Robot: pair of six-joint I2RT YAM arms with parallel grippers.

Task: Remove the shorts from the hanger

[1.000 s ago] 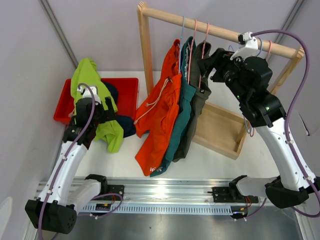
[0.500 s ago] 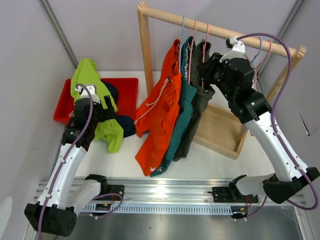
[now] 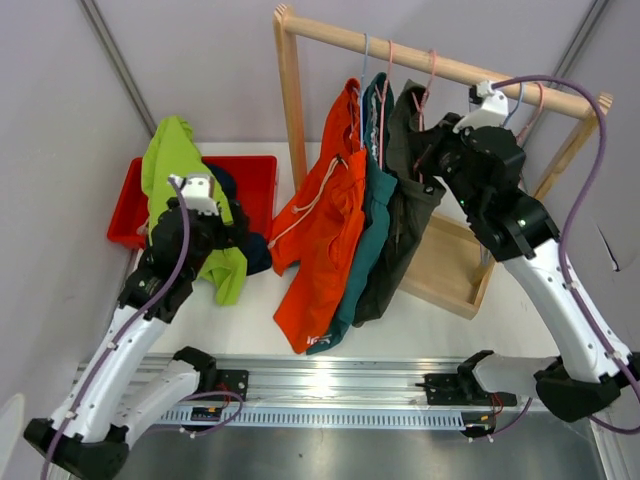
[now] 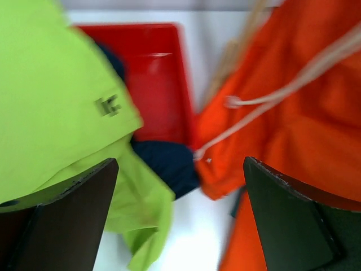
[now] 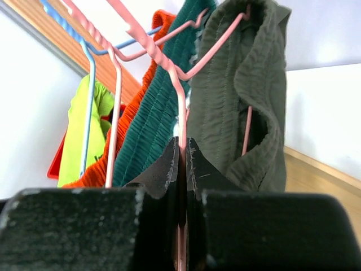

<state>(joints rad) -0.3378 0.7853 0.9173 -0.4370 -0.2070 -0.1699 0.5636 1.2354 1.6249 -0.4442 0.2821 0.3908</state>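
progress: soft lime green shorts and navy shorts lie off the rack at the red plastic tray | left: orange drawstring shorts, ribbed teal shorts, crinkled dark grey shorts hang from thin wire hangers | left gripper jaws apart, empty | right gripper jaws clamped on pink wire hanger

The dark grey shorts are showing soft, crinkled matt cloth. The rack is looking like smooth pale wood, and the red bin is gleaming as glossy plastic.
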